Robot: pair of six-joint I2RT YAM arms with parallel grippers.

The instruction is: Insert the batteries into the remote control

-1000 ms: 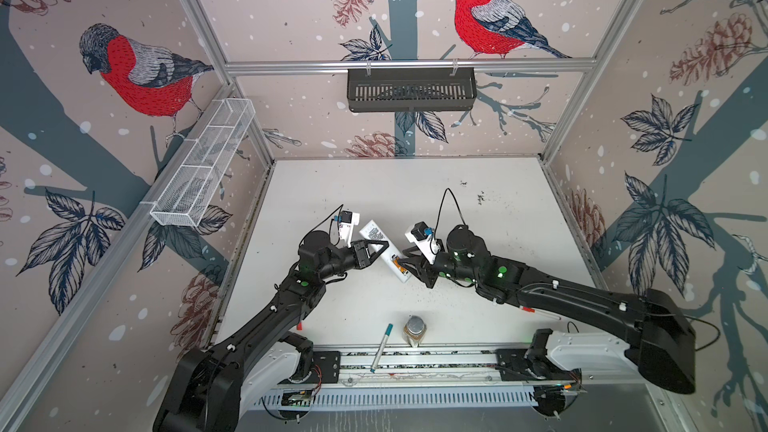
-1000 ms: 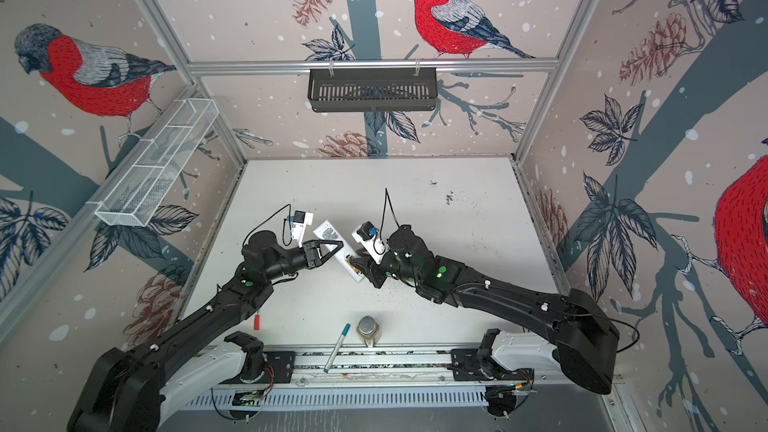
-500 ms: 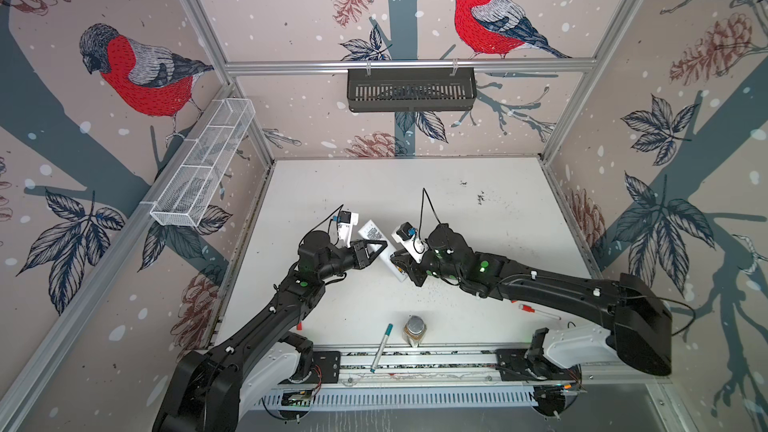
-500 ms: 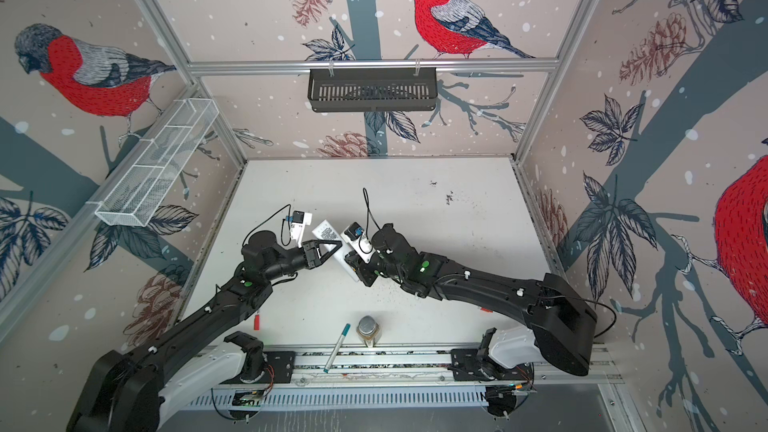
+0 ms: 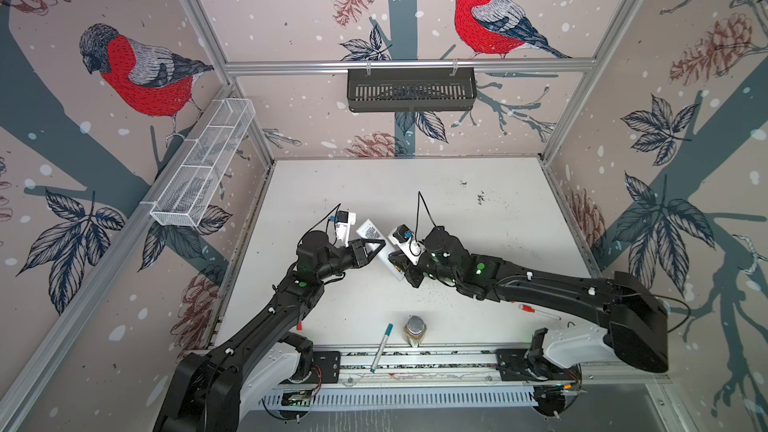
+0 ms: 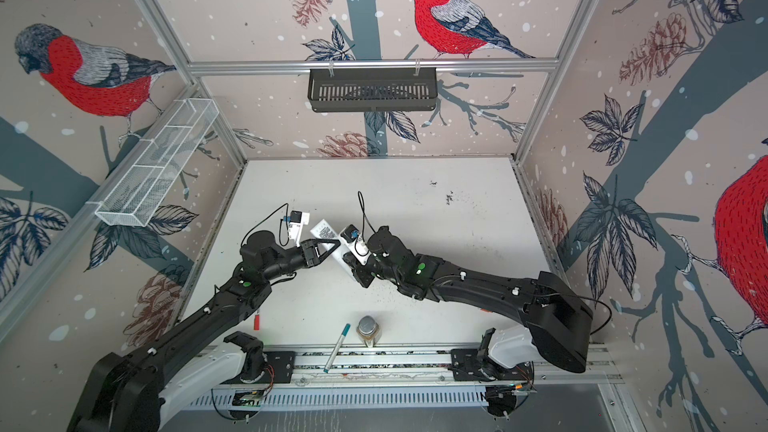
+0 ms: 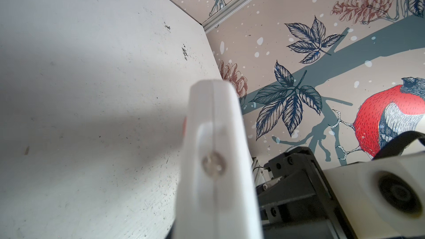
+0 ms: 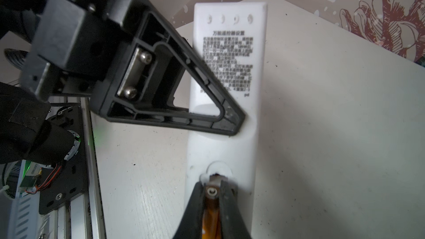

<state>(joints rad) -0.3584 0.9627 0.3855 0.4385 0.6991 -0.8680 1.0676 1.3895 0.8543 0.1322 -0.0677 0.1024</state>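
Remote control [image 5: 388, 264], slim and white, is held above the white table [image 5: 478, 242] near its middle, between my two arms, in both top views. My left gripper [image 8: 232, 122] is clamped on it about halfway along. In the right wrist view, one black triangular finger lies flat across the remote's back, partly over a block of printed text. That back faces my right arm. In the left wrist view the remote shows edge-on, close and blurred.

My right gripper [image 8: 213, 186] is pinching one orange battery [image 8: 209, 216] between its two black fingers. The battery's pale, metal-tipped end points at a round notch in the remote's back, right at the surface. I cannot tell whether it touches.

Near the front edge of the table, well apart from the remote, lies a teal-capped marker [image 5: 381, 346]. A small jar with a metal lid [image 5: 414, 329] is just beside it. A red-capped marker [image 5: 538, 311] lies close under my right arm.
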